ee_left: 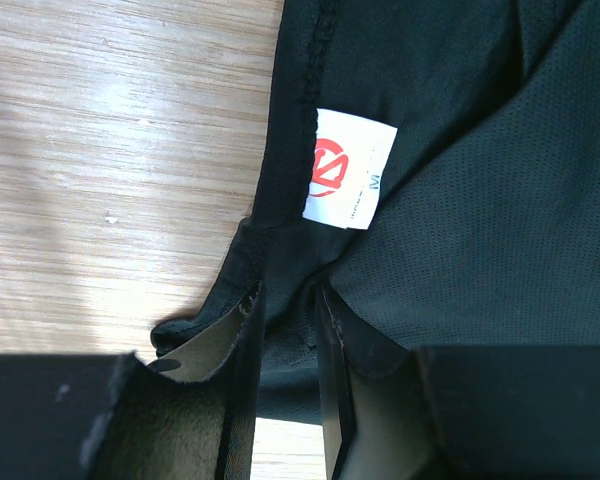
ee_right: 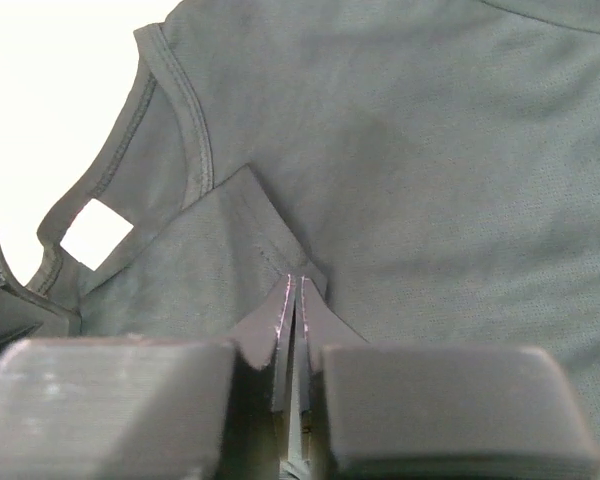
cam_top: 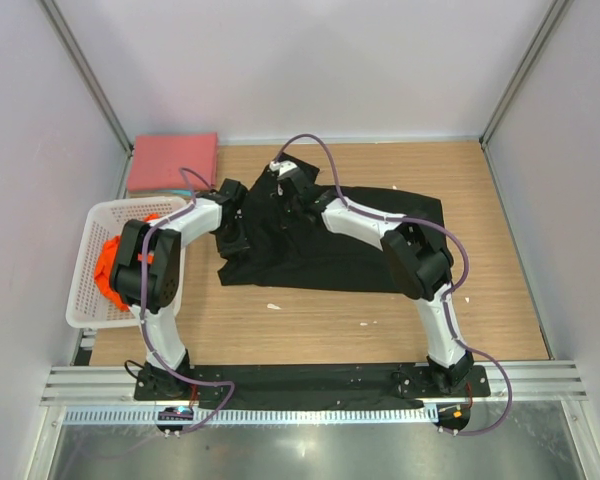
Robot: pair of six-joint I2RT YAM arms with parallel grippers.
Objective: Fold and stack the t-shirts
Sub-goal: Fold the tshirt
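The black t-shirt [cam_top: 350, 235] lies spread on the wooden table, its collar end bunched at the left. My left gripper [cam_top: 232, 232] is part open at the cloth by the collar [ee_left: 285, 300], near the white size label [ee_left: 347, 168]. My right gripper [cam_top: 280, 190] is shut on a pinched fold of the same shirt [ee_right: 295, 285], just right of the collar. The pinkish-red t-shirt [cam_top: 173, 160] lies folded at the back left. The bright orange t-shirt [cam_top: 108, 262] is crumpled in the basket.
A white mesh basket [cam_top: 85, 300] stands at the left table edge beside the left arm. Grey walls close in the back and both sides. Bare wood [cam_top: 330, 325] lies in front of the black shirt.
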